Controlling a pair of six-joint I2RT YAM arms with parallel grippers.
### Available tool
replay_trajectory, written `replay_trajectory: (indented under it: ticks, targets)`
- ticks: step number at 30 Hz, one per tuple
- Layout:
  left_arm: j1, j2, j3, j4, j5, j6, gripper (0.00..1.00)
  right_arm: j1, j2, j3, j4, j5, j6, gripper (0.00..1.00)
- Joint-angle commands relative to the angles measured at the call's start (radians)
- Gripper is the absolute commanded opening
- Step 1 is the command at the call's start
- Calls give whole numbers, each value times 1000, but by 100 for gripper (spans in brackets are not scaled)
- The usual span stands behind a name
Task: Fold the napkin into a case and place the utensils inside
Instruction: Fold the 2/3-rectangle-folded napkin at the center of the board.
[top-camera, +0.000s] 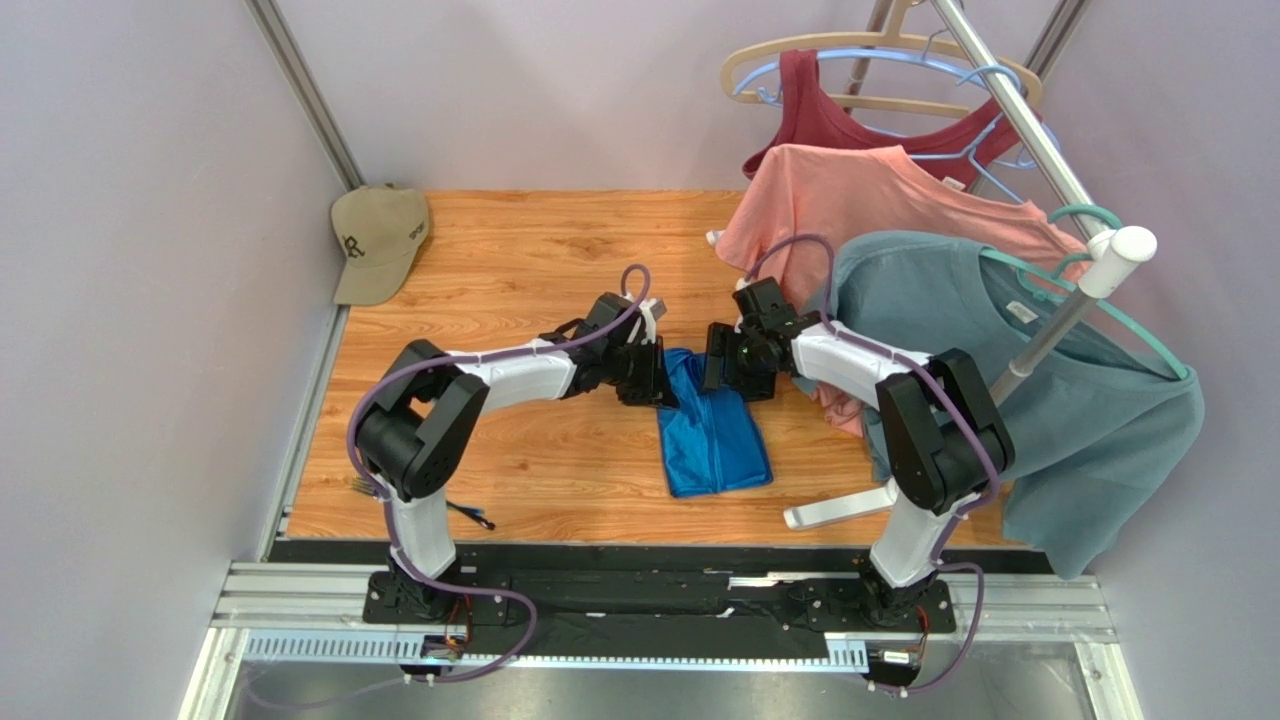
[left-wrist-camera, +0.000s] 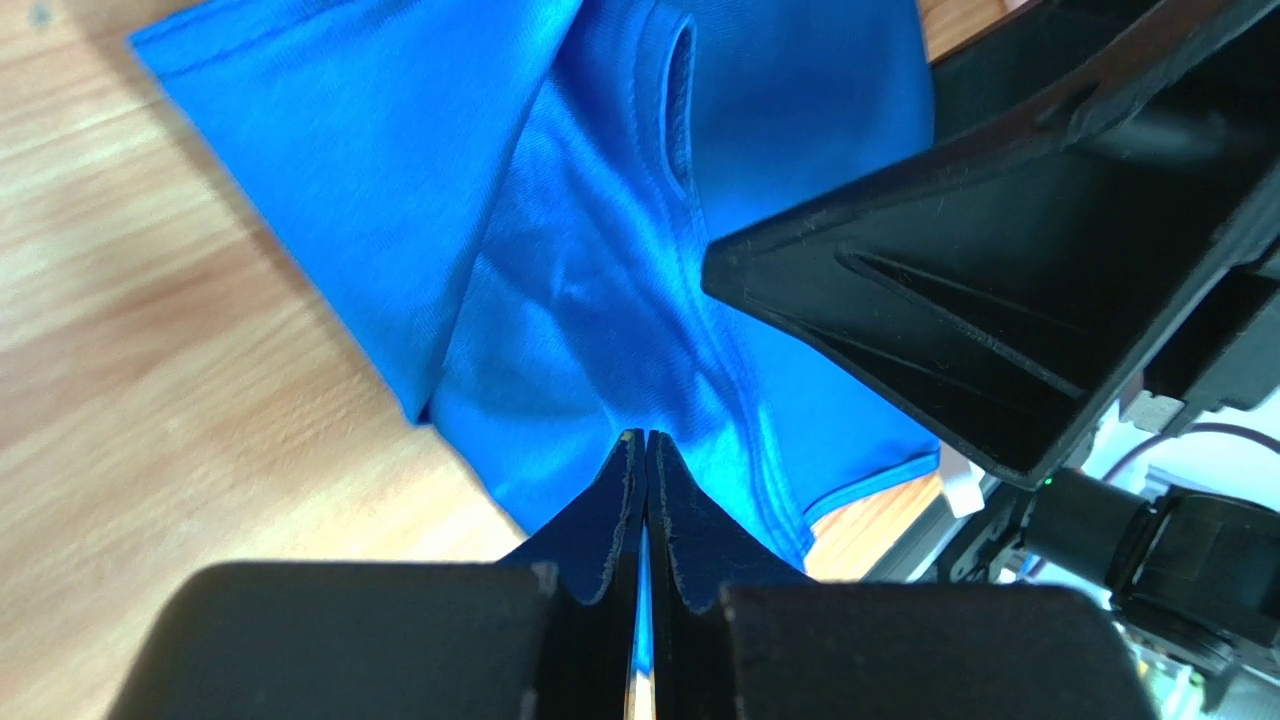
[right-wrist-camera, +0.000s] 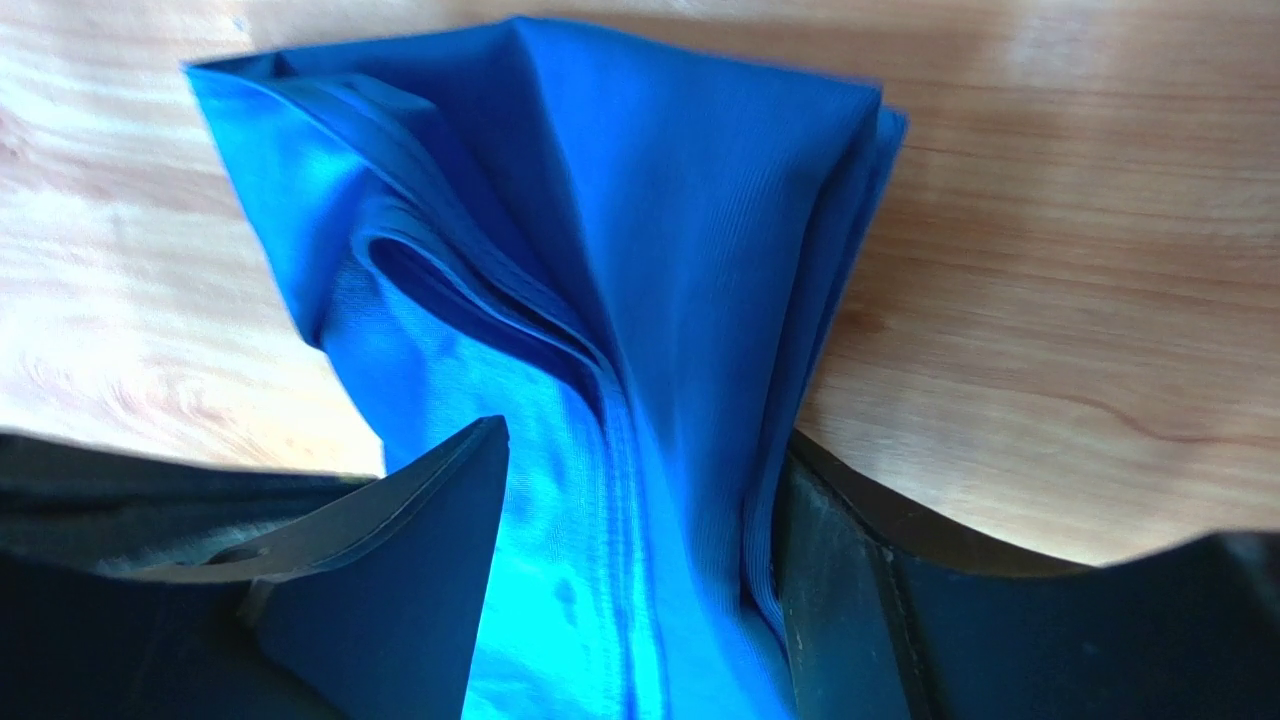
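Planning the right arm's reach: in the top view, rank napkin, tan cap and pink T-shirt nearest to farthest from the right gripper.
1. Napkin, at the right gripper.
2. Pink T-shirt, back right.
3. Tan cap, back-left corner.

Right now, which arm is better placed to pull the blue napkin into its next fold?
Probably right. The left end effector is shut empty above the napkin, so it must open and grip first. The right end effector stands open around the cloth and only has to close.
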Motion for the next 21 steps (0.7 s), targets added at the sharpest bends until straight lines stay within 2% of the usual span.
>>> replay_trajectory:
  ticks: [1,8,15,18,21]
  targets:
    - [-8,37,69,45,44,-10,5,-41,-57,-56,88,-85,-78,66]
    - [-10,113,164,57,15,-44,3,-86,-96,-140,160,-128,-95,55]
    - [-10,200,275,-12,-87,-28,2,-113,-82,-145,188,-178,-103,30]
    - [-8,260,337,-62,-119,-18,2,-116,-89,-152,202,-192,-95,22]
    - [-5,295,356,-58,-143,-16,1,-116,-106,-159,205,-191,-90,17]
